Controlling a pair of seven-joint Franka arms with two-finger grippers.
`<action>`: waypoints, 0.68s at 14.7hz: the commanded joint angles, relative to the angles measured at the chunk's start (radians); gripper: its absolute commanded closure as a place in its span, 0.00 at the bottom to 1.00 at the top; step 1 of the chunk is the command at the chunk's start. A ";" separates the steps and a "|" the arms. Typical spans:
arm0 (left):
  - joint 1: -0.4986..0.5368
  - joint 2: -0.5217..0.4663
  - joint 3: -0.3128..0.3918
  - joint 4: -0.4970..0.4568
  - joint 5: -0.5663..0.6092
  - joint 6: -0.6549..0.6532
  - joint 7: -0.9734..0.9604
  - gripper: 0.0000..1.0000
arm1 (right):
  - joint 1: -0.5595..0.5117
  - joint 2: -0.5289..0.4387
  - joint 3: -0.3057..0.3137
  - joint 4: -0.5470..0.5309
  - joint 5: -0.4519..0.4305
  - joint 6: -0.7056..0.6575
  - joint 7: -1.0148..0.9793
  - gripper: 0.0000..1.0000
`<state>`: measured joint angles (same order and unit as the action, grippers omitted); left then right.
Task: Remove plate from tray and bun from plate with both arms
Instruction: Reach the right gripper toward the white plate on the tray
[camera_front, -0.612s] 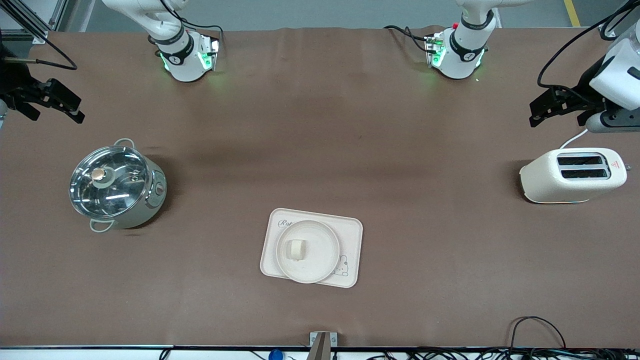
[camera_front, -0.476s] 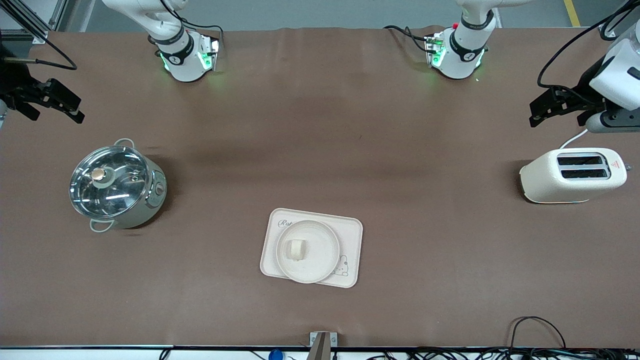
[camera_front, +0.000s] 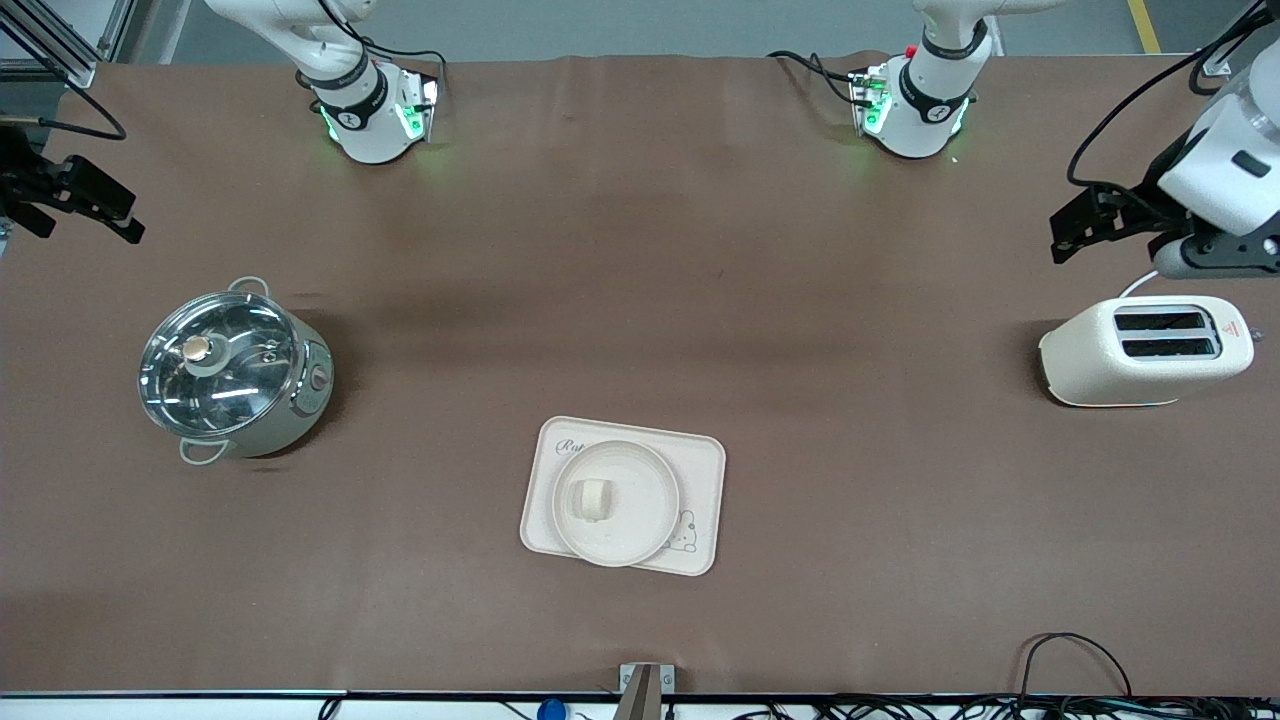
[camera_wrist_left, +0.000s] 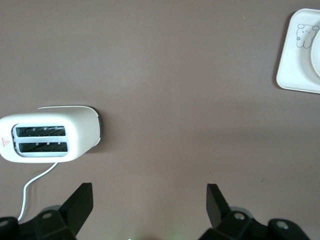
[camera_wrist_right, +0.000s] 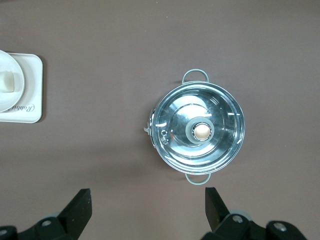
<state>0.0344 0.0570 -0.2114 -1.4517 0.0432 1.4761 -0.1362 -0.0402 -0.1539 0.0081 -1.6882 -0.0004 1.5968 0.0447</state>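
The round cream plate (camera_front: 651, 487) lies on the rabbit tray (camera_front: 702, 468) near the front camera, midway along the table. The small pale bun (camera_front: 592, 499) sits on the plate. My left gripper (camera_front: 1075, 235) is open and empty, in the air over the table beside the toaster (camera_front: 1145, 350). My right gripper (camera_front: 128, 218) is open and empty, in the air over the table edge at the right arm's end. The right wrist view shows the open gripper (camera_wrist_right: 147, 205), the bun (camera_wrist_right: 9, 81), the plate (camera_wrist_right: 7, 103) and the tray (camera_wrist_right: 32, 100). The left wrist view shows the open gripper (camera_wrist_left: 149, 200) and the tray's corner (camera_wrist_left: 295, 75).
A steel pot with a glass lid (camera_front: 232, 375) stands toward the right arm's end and shows in the right wrist view (camera_wrist_right: 200, 130). A cream toaster with a white cord stands toward the left arm's end and shows in the left wrist view (camera_wrist_left: 50, 140). Cables lie along the front edge.
The right gripper has shifted a little outward toward its end of the table. The left gripper and wrist have shifted slightly. Plate, bun, pot and toaster have not moved.
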 joint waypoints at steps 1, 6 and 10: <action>-0.010 0.055 -0.022 0.047 0.023 0.003 -0.011 0.00 | 0.026 0.046 0.016 -0.002 -0.006 -0.003 -0.013 0.00; -0.007 0.076 -0.020 0.045 0.026 0.021 -0.019 0.00 | 0.109 0.161 0.017 -0.001 0.095 0.021 -0.013 0.00; 0.013 0.095 -0.013 0.044 0.026 0.062 -0.016 0.00 | 0.196 0.367 0.017 -0.001 0.271 0.242 0.004 0.00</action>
<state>0.0394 0.1352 -0.2242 -1.4327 0.0526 1.5302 -0.1480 0.1103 0.1036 0.0310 -1.7063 0.2022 1.7483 0.0393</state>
